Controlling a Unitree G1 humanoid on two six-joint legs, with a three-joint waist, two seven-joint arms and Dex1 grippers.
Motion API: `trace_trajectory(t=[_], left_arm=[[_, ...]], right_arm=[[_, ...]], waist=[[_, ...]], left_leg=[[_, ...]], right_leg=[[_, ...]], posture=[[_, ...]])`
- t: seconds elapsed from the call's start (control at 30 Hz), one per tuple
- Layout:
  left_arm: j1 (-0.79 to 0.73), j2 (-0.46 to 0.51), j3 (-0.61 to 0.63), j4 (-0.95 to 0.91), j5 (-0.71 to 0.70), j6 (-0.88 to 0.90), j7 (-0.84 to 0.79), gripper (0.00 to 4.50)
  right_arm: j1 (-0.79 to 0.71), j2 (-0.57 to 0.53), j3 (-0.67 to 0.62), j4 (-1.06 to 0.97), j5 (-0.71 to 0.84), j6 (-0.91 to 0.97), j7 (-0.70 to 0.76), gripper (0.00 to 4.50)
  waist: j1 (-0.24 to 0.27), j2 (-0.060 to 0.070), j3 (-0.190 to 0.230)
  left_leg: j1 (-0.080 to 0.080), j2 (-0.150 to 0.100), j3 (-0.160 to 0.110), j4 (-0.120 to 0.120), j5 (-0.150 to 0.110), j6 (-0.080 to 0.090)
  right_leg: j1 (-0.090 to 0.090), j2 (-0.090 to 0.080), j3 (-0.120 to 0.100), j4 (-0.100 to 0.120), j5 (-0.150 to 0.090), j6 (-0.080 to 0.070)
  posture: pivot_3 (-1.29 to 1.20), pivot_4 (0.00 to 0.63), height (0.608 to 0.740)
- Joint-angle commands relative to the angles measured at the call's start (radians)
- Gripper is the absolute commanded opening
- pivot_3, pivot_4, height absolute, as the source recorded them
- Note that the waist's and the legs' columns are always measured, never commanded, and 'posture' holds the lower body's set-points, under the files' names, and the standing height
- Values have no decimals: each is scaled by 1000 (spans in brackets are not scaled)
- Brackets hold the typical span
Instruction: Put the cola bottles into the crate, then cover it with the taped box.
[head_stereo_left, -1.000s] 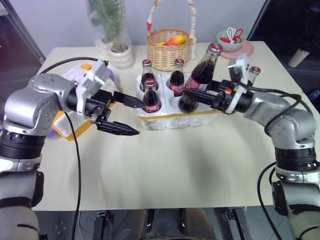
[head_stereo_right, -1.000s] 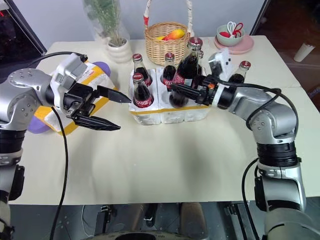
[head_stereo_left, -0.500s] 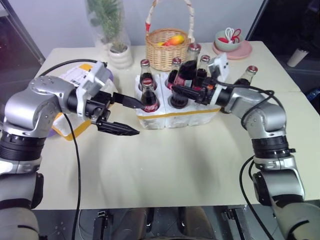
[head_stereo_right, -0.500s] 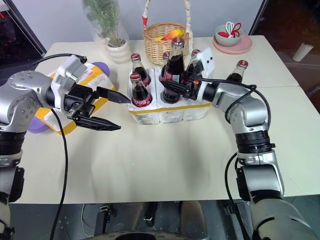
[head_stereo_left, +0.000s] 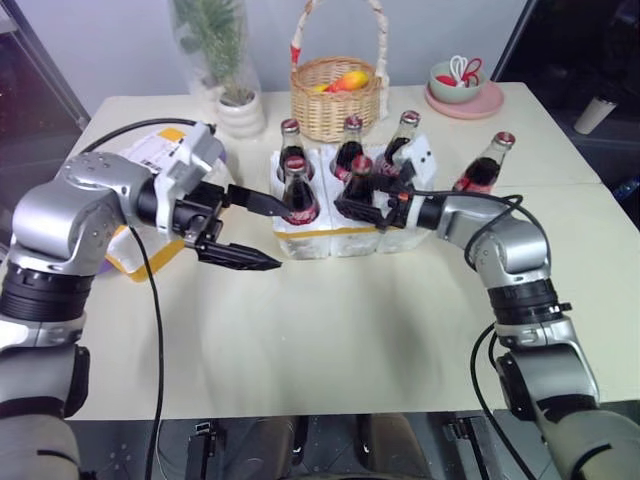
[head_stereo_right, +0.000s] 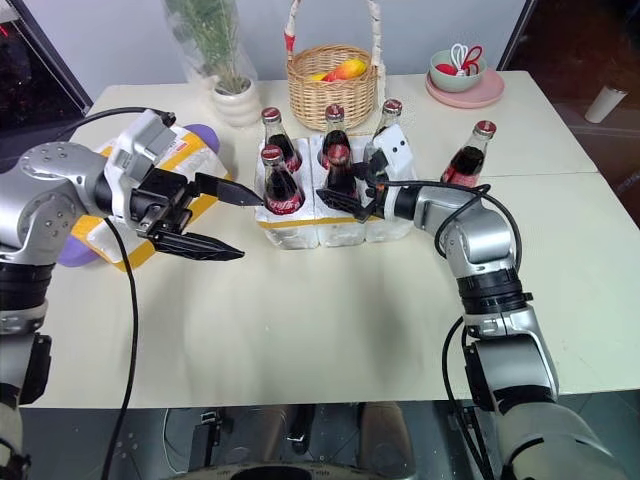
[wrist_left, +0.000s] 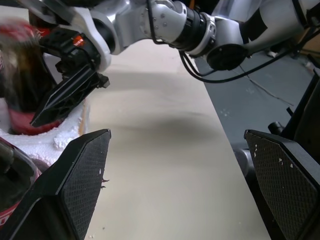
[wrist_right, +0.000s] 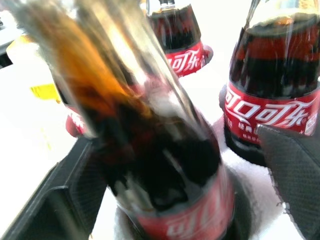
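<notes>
The white foam crate (head_stereo_left: 335, 232) stands mid-table with several cola bottles in its holes. The front middle bottle (head_stereo_left: 360, 178) sits upright in its hole. My right gripper (head_stereo_left: 358, 200) is open around its lower body, and its fingers (wrist_right: 292, 175) stand a little off the glass. Another cola bottle (head_stereo_left: 484, 163) stands on the table to the right of the crate. My left gripper (head_stereo_left: 280, 236) hovers open and empty just left of the crate, level with the front left bottle (head_stereo_left: 297, 188). The taped box (head_stereo_left: 128, 256) lies at the table's left, partly under my left arm.
Behind the crate are a wicker basket (head_stereo_left: 338, 95) with fruit, a potted plant (head_stereo_left: 240, 105) and a pink plate (head_stereo_left: 464, 96) with a bowl. Bare tabletop (head_stereo_left: 350, 330) runs from the crate to the near edge.
My right gripper carried the tilted bottle down and left into the crate's front middle hole, then opened. The bottle now stands upright. My left arm stayed put.
</notes>
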Motion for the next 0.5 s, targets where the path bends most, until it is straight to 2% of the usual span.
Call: trace_trajectory(t=[0.03, 0.27, 0.4, 0.5], left_arm=[[-11, 8, 31, -15, -3, -1, 2, 4500], [0, 20, 44, -5, 1, -3, 6, 4500], [1, 18, 48, 7, 8, -12, 11, 4500], [1, 14, 49, 14, 12, -16, 13, 4500]], right_arm=[[72, -24, -43, -119, 13, 40, -35, 4445], [283, -209, -340, -425, 195, 159, -14, 4445], [355, -300, -517, -470, 289, 226, -17, 4445], [405, -336, -582, -466, 303, 235, -27, 4445]], waist=[[4, 0, 0], [25, 0, 0], [22, 0, 0], [21, 0, 0]], left_leg=[[0, 0, 0, 0, 0, 0], [0, -2, -1, 1, 0, 0], [0, 0, -1, 1, -1, 1], [0, 0, -1, 1, -3, 5]], right_leg=[[0, 0, 0, 0, 0, 0], [2, -1, 0, -1, 0, 0], [2, 0, 0, -1, 0, 0], [2, 0, 0, -1, 0, 0]], posture=[[0, 150, 740], [0, 150, 740], [0, 150, 740], [0, 150, 740]])
